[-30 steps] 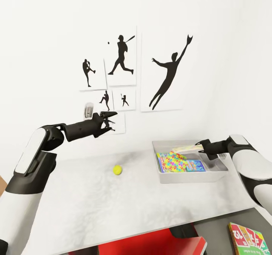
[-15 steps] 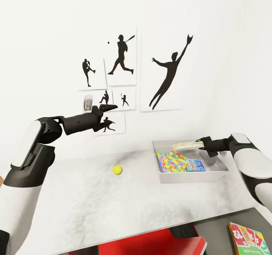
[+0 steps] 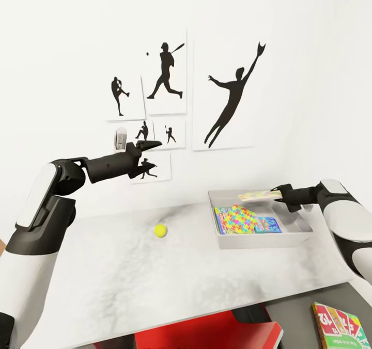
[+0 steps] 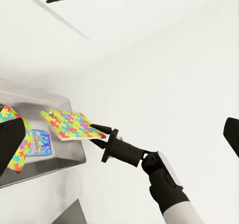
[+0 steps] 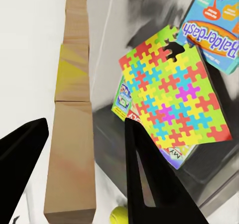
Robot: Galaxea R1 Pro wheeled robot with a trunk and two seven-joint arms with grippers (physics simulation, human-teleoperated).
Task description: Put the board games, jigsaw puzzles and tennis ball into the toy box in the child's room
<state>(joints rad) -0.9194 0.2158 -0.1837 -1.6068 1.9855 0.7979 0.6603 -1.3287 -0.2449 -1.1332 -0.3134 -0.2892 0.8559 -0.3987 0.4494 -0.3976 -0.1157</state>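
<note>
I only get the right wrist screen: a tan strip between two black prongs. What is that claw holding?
Observer: The left wrist view shows the sheet's face. The right claw pinches a thin, flat jigsaw puzzle sheet of yellow, pink and blue pieces by one edge, above the shallow light-grey toy box.
Operator: And the other arm?
Observer: In the head view the left claw hangs open and empty, up by the black-silhouette wall pictures.
Operator: Is anything waiting outside the box?
Observer: Yes. A flat green-white-red cardboard game box lies on the dark-grey desk section, near the robot's right side.
</note>
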